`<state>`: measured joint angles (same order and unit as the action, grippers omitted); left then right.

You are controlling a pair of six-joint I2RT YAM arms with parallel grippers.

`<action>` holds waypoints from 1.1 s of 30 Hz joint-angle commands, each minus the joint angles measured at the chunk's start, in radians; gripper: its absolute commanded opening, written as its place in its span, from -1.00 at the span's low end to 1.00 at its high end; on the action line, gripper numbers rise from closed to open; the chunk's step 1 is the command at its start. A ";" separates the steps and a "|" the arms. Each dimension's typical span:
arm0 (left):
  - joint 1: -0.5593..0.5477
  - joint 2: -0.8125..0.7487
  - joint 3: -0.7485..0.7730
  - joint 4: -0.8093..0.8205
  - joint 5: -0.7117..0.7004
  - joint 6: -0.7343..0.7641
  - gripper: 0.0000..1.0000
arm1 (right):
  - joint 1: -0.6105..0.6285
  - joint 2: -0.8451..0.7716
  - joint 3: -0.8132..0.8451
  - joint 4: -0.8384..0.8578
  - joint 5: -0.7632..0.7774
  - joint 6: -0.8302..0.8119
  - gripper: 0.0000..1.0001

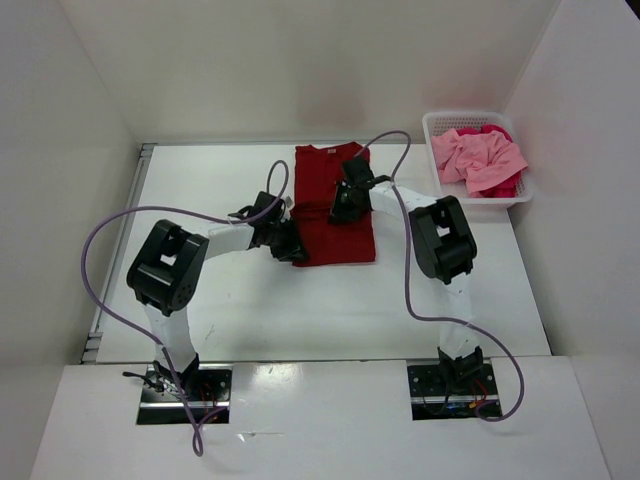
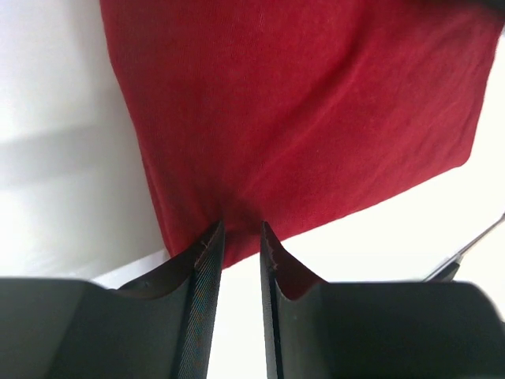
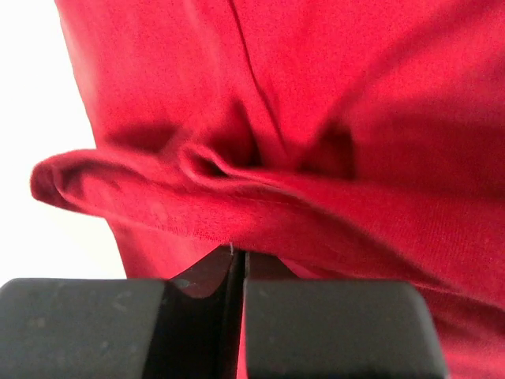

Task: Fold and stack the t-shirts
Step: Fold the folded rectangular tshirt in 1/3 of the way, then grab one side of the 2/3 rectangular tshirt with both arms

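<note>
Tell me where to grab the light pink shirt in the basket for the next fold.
Pinch the raised crumple of the light pink shirt where it heaps above the white basket rim, coming straight down from above; the walls likely block a sideways approach.

I see the dark red cloth t-shirt [image 1: 335, 215] folded into a flat strip, its near corner at my left gripper [image 2: 241, 229] and a bunched edge pinched in my right gripper [image 3: 237, 251]. The light pink t-shirt [image 1: 478, 158] and magenta t-shirt [image 1: 492, 129] lie crumpled far right.

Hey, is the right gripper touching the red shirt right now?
Touching. The right wrist view shows the right gripper shut on a raised fold of the red shirt.
</note>
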<state>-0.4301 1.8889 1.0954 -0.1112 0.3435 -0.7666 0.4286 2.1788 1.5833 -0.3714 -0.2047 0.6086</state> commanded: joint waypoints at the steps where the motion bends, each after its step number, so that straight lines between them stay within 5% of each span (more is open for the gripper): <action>1: -0.013 -0.034 -0.023 -0.091 -0.041 0.015 -0.35 | 0.010 0.051 0.125 0.121 0.152 0.017 -0.98; 6: -0.013 -0.097 0.017 -0.145 -0.060 0.033 -0.25 | 0.001 0.125 0.446 0.036 0.214 0.017 -0.98; 9: -0.013 -0.146 0.040 -0.180 -0.069 0.033 -0.13 | -0.008 0.089 0.485 -0.038 0.205 -0.001 -0.96; 19: 0.083 -0.168 -0.040 -0.136 0.012 0.013 0.10 | -0.069 -0.476 -0.383 0.089 0.015 0.054 -0.76; 21: 0.083 -0.134 -0.051 -0.105 0.044 0.003 0.10 | -0.128 -0.561 -0.468 0.100 -0.021 0.078 -0.64; 25: 0.083 -0.077 -0.042 -0.082 0.077 -0.007 0.10 | -0.192 -0.620 -0.635 0.091 -0.030 0.089 -0.02; 33: 0.083 -0.018 -0.052 -0.061 0.101 -0.016 0.02 | -0.202 -0.562 -0.764 0.175 -0.085 0.134 0.05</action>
<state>-0.3439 1.8484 1.0569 -0.2054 0.4210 -0.7692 0.2199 1.6001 0.8326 -0.2962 -0.2565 0.7177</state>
